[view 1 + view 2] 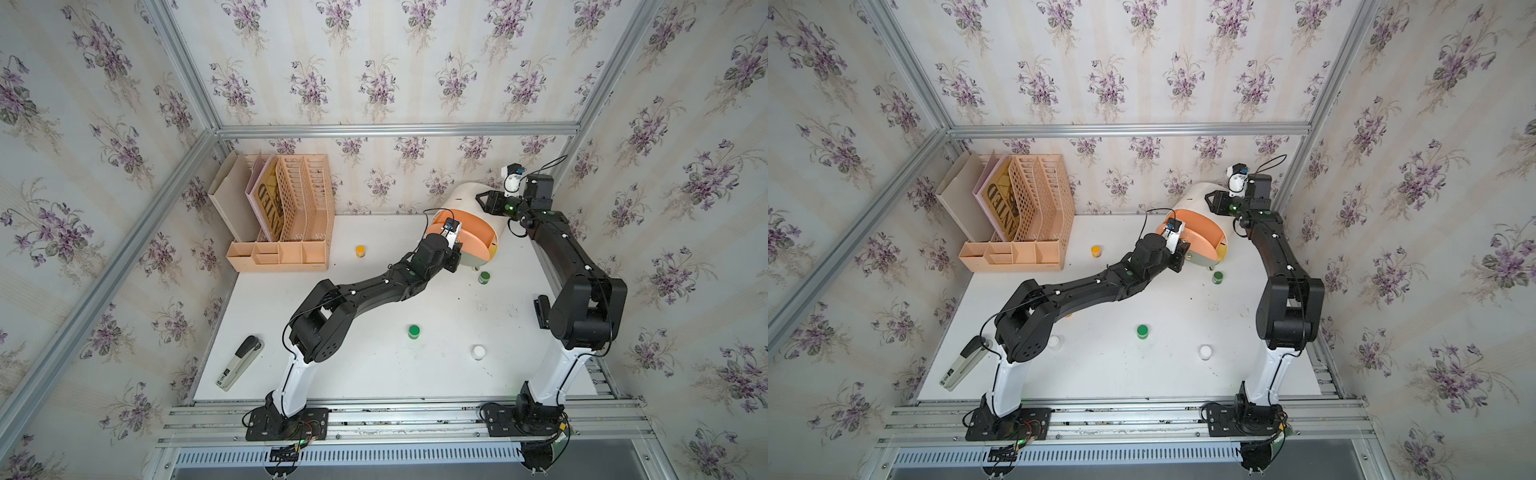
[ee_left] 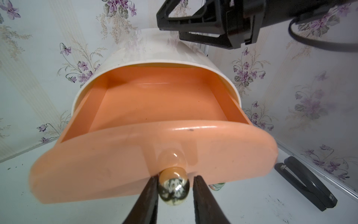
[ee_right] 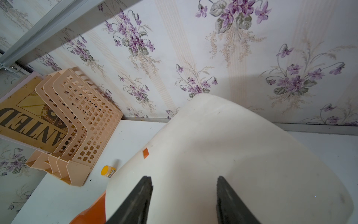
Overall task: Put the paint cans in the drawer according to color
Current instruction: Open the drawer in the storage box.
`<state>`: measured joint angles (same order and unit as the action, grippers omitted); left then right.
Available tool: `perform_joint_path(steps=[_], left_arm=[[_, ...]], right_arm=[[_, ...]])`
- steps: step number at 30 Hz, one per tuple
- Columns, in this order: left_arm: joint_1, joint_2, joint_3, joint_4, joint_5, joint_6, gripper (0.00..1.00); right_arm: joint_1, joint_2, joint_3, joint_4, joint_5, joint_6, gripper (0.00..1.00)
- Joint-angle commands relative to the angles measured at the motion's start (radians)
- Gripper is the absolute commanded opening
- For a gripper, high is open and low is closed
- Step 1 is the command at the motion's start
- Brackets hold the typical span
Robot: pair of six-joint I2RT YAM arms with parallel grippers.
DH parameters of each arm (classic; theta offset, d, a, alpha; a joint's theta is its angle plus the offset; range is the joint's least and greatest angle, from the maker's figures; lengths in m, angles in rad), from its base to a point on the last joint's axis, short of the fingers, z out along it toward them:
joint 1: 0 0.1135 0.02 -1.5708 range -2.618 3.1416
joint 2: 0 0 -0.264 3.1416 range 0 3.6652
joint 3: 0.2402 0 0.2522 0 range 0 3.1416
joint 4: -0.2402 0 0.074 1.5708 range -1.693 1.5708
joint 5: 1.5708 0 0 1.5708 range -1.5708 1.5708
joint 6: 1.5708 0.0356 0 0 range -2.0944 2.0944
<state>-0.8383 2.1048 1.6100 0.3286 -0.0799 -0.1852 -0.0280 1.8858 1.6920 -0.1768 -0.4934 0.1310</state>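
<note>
The drawer cabinet (image 1: pixel 459 197) is a white drum at the back right. Its peach top drawer (image 2: pixel 155 100) is pulled out and holds nothing. My left gripper (image 2: pixel 175 182) straddles the drawer's metal knob (image 2: pixel 173 189); one finger touches it, a thin gap shows at the other. My right gripper (image 3: pixel 184 179) stands open on the cabinet's white top (image 3: pixel 232 155), nothing between its fingers. Several paint cans stand loose on the table: yellow (image 1: pixel 360 250), green (image 1: pixel 483 276) by the cabinet's feet, green (image 1: pixel 414 331), white (image 1: pixel 478 352), and a white one (image 1: pixel 1054 341) partly behind the left arm.
A peach file rack (image 1: pixel 291 216) with folders fills the back left corner. A grey-black stapler (image 1: pixel 240 362) lies at the front left. A black clip-like object (image 1: pixel 541 311) sits at the table's right edge, beside the right arm.
</note>
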Motion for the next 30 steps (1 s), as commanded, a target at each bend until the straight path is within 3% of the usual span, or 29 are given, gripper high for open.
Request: perform_joint_path(steps=[1, 9, 26, 28, 30], left_arm=[[0.004, 0.003, 0.008, 0.012, -0.005, -0.007, 0.26], [0.014, -0.027, -0.030, 0.022, 0.000, 0.019, 0.16], [0.038, -0.086, -0.102, 0.021, 0.076, 0.027, 0.13], [0.039, -0.088, -0.108, 0.022, 0.078, 0.024, 0.17], [0.039, -0.087, -0.105, 0.018, 0.078, 0.022, 0.37]], right_arm=[[-0.002, -0.006, -0.003, 0.010, -0.007, -0.004, 0.57], [-0.003, -0.005, -0.007, 0.008, -0.007, -0.010, 0.56], [-0.003, -0.002, -0.009, 0.007, -0.008, -0.018, 0.56], [-0.003, -0.004, -0.009, 0.008, -0.008, -0.019, 0.56], [-0.003, -0.004, -0.009, 0.006, -0.008, -0.020, 0.56]])
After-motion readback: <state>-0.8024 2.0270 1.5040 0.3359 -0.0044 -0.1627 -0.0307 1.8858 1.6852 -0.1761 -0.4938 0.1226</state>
